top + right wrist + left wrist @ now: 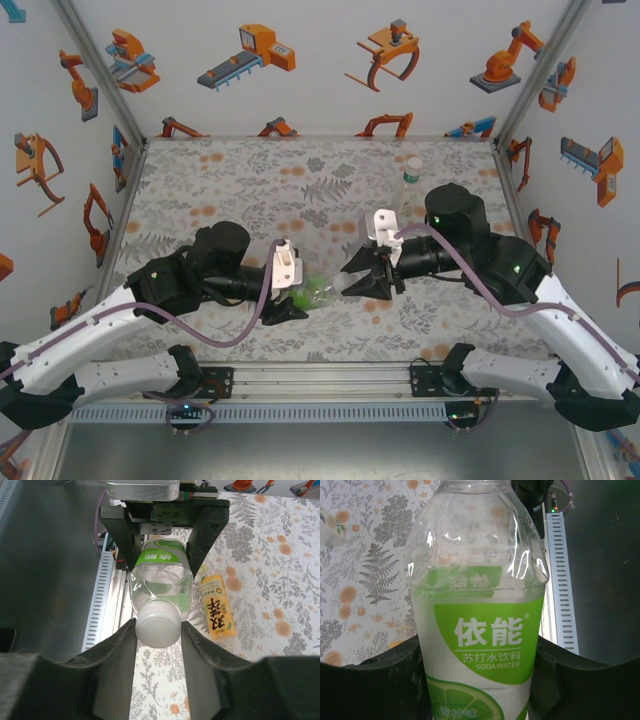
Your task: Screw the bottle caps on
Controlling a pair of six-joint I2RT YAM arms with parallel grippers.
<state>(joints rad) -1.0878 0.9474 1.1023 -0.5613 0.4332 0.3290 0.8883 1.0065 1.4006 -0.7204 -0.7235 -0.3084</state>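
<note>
We see a surface (250, 190) covered in a pale print of grey ferns and orange blossoms. White walls (330, 100) stand on 3 sides of it, dotted with orange-and-grey pictures of machines (258, 52). Metal posts (102, 70) run up the far corners. Along the near edge lies an aluminium rail (330, 378), just beside it a white slotted duct (300, 411), then a dull grey panel (330, 452).

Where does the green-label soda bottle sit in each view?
Top external: green-label soda bottle, just below centre.
Left wrist: centre, close up, label facing camera.
Right wrist: upper centre, its white cap nearest camera.
Shared landmark: the white slotted cable duct.
</note>
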